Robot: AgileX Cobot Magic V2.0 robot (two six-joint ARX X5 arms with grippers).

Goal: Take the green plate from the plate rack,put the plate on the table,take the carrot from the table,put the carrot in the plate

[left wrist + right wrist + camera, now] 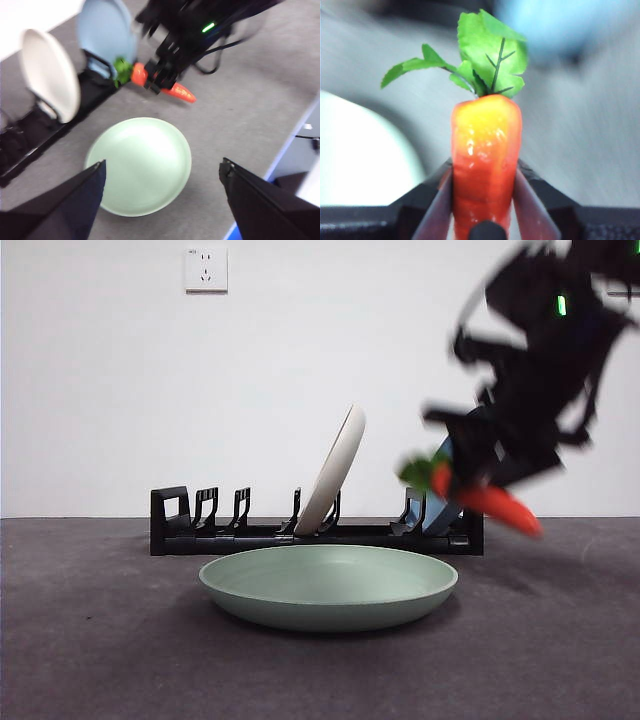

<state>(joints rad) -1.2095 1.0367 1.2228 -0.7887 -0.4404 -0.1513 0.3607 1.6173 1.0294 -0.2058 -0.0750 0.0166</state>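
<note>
From the front, I see the right gripper (478, 492) carrying the carrot (487, 499) in the air beside the green plate (328, 585), which sits on the table (90, 640) before the plate rack (250, 535); motion blur hides detail. Left wrist: my left gripper (162, 175) hangs wide open above the plate. Right wrist: jaws clamp the carrot nearer its leafy end; it looks glossy, light, probably slippery.

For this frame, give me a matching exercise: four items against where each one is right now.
Items:
1. green plate
2. carrot
3. cream-white plate
4. blue plate

Places:
A. held in the right end effector, off the table
B. leaning upright mid-rack
C. flat on the table, before the plate rack
D. standing at the rack's end

Pairs: 1-C, 2-A, 3-B, 4-D
</note>
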